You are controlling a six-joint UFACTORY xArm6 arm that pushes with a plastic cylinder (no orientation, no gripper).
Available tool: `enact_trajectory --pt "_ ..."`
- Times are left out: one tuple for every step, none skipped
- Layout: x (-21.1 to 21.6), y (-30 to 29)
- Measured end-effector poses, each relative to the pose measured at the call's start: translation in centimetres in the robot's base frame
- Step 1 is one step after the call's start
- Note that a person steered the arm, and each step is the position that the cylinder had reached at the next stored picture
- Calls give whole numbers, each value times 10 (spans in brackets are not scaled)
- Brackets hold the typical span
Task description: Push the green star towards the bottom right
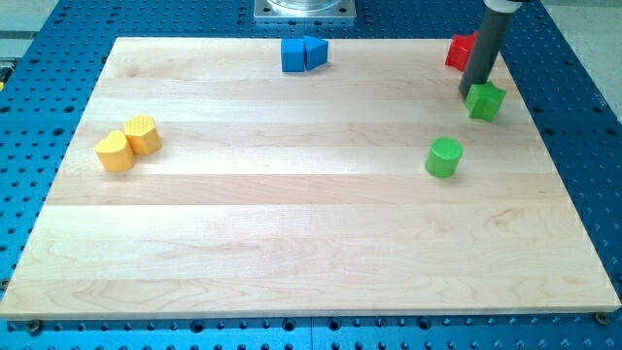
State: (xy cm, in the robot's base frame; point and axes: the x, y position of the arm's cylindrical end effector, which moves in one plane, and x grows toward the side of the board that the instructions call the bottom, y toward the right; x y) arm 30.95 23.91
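Green star-shaped block (pixel 486 101) sits far up at the wooden board's (pixel 292 243) 2 o'clock edge, so barely started. My tip (pixel 471 94) touches its 10 o'clock side; no pincer, just a rod. Long push toward 5 o'clock remains.

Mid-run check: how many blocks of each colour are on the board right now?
Yellow: 2, yellow heart-like block, yellow rounded block
Blue: 2, blue cube, blue wedge
Green: 2, green star, green cylinder
Red: 1, red block
Total: 7

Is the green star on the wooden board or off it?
On. The green star sits fully on the board near its right edge, my tip touching its left side.
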Motion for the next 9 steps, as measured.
enact_trajectory --pt "-2 12" --pt "3 9" --pt "31 -24" --pt "72 -50" --pt "82 -53" --pt "43 -42" --pt "15 -40" --pt "4 -28" --pt "0 -25"
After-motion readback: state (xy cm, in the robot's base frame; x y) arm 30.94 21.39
